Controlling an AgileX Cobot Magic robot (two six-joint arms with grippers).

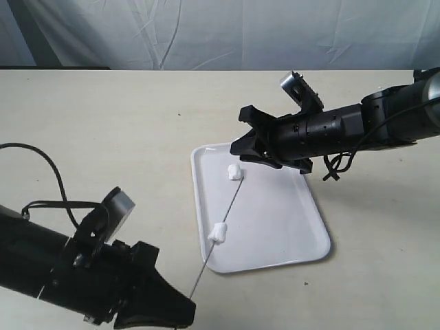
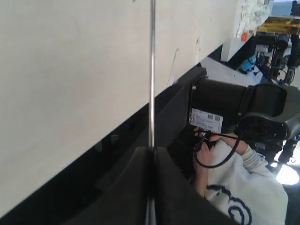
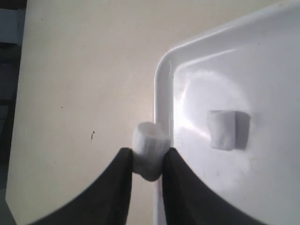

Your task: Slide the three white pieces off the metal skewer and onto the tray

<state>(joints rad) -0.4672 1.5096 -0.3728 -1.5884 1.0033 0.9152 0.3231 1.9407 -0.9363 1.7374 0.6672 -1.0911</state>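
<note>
Exterior high, looks down at table (image 1: 103,124). Wrist views close; right shares tray (image 3: 162,93).

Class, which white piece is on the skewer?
The piece nearest the left jaws, skewer through it; another lies loose on the tray; the third piece sits between the right jaws.

Lab: cloth backdrop (image 1: 206,31), equipment clutter (image 2: 274,35)
</note>
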